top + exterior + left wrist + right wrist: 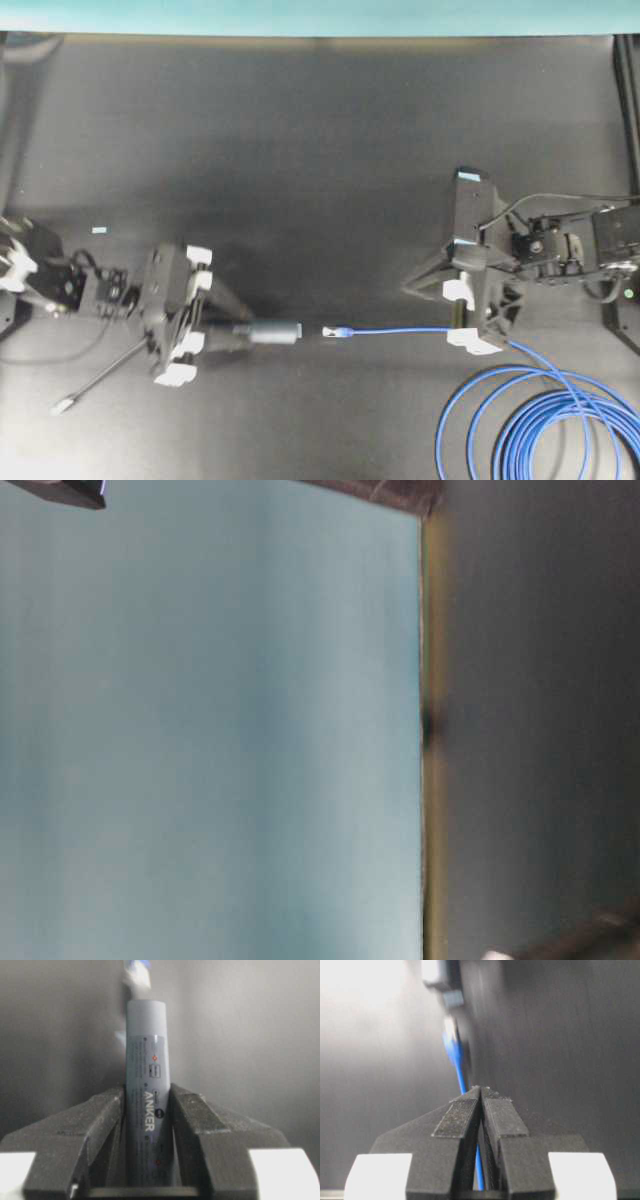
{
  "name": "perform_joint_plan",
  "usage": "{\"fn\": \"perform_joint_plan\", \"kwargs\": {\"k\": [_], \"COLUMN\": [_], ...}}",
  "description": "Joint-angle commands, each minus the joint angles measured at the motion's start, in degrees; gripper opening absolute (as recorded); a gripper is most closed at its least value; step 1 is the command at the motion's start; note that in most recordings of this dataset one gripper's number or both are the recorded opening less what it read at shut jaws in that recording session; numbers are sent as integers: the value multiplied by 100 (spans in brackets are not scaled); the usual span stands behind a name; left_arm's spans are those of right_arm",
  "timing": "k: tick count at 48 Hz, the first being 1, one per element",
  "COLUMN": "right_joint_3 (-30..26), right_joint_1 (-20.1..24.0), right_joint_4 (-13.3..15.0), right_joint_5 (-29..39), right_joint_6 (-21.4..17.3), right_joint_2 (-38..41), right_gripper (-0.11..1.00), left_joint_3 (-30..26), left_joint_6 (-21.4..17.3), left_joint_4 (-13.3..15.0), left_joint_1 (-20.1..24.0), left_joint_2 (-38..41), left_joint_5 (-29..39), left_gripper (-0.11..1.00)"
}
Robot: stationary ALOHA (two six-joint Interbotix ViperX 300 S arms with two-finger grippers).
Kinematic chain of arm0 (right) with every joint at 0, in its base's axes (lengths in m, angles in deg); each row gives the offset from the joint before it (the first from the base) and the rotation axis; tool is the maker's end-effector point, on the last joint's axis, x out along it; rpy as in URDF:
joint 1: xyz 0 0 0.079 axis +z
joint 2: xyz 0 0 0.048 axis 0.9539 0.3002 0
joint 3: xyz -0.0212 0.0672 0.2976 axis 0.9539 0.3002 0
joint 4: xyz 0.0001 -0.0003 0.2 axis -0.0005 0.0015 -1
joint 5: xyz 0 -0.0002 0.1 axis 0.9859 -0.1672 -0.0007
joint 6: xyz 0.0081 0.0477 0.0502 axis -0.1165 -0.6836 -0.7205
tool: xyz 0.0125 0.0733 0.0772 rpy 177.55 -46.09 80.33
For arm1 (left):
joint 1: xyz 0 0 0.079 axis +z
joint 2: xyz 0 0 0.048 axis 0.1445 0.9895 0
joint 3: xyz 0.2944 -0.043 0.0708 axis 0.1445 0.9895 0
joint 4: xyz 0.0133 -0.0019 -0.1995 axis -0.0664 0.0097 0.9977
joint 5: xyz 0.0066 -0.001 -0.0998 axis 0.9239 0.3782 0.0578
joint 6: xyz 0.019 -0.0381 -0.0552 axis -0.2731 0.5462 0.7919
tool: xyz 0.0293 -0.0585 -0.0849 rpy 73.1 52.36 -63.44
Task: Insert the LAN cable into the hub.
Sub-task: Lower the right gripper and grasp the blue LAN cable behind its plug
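Observation:
The hub [268, 333] is a dark-grey bar with a lighter end that points right. My left gripper [228, 334] is shut on its rear part. In the left wrist view the fingers clamp both sides of the hub [146, 1060], held by my left gripper [146, 1105]. The blue LAN cable [400, 329] runs straight from my right gripper [455, 323], which is shut on it. Its plug [335, 331] points at the hub's end, with a small gap between them. In the right wrist view the cable [457, 1067] leaves my shut right gripper [481, 1091] toward the blurred plug [451, 1027].
The cable's coils [540, 430] lie at the front right. The hub's thin grey lead ends in a silver plug [63, 405] at the front left. A small blue mark [99, 230] is on the black table. The table-level view shows mostly a teal wall.

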Motion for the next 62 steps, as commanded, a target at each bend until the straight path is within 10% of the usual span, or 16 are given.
{"fn": "perform_joint_plan", "kwargs": {"k": [1, 17, 33, 62], "right_joint_3": [-35, -26, -246, -439], "right_joint_1": [149, 290, 378, 448], "right_joint_4": [-18, 0, 35, 35], "right_joint_5": [-281, -1195, -1802, -2224], "right_joint_6": [-44, -35, 26, 185], "right_joint_2": [220, 1266, 2145, 2760], "right_gripper": [0, 11, 81, 74], "left_joint_3": [-308, -1195, -1213, -1248], "left_joint_6": [9, 0, 176, 211], "left_joint_4": [-18, -18, -18, -9], "left_joint_1": [53, -53, -141, -141], "left_joint_2": [-598, -1652, -1731, -1714], "left_joint_5": [1028, 4395, 4491, 4500], "left_gripper": [29, 29, 29, 29]}}
